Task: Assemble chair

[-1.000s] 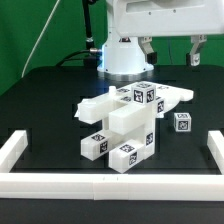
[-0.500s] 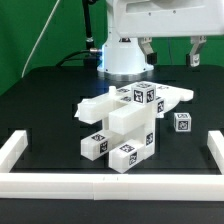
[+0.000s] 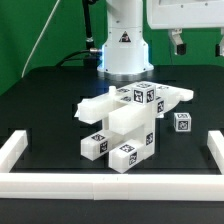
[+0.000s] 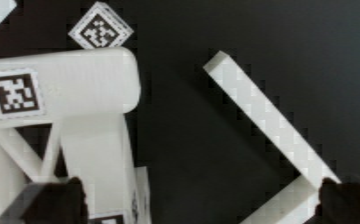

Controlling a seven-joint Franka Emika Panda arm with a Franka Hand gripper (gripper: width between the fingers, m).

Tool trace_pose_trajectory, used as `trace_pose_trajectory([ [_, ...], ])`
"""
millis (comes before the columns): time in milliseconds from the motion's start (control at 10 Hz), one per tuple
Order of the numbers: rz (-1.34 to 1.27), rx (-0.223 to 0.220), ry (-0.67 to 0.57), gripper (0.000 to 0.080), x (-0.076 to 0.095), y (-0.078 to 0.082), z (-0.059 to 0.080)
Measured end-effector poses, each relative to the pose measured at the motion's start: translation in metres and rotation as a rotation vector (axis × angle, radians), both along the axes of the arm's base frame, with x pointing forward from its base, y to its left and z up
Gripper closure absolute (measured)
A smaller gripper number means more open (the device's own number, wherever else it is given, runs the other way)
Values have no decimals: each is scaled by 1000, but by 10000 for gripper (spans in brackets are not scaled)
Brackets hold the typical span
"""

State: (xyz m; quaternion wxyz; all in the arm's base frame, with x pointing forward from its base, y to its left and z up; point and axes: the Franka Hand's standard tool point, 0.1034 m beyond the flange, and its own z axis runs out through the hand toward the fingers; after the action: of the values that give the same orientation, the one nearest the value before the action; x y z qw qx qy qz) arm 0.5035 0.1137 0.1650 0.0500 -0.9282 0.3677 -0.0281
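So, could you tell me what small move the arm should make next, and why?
Probably lower straight toward the cluster of chunky matte white plastic chair pieces. The gripper hangs high toward the exterior view's right, holding nothing as far as can be seen, while the wrist view shows tagged white parts below. Its jaws stand wide apart.

White arm (image 3: 122,40), dark-fingered gripper (image 3: 200,44)

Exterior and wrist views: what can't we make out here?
- Claw, exterior view: picture's right edge cuts it.
- Claw fingertips, wrist view: dark blurs at the frame's edge.
- Chair parts, exterior view: the pile hides its own joints and far sides.
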Motion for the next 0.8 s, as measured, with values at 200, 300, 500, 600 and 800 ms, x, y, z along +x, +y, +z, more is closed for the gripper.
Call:
trace_pose_trajectory([
  [200,-1,-1,1,151,0,0,-1],
  [300,-1,-2,2,151,-1,0,-2],
  [500,-42,-38,25,151,-26,6,-22],
  [600,-40,-52,42,151,-32,7,-33],
  [800,6,-142,65,151,-46,27,-53],
])
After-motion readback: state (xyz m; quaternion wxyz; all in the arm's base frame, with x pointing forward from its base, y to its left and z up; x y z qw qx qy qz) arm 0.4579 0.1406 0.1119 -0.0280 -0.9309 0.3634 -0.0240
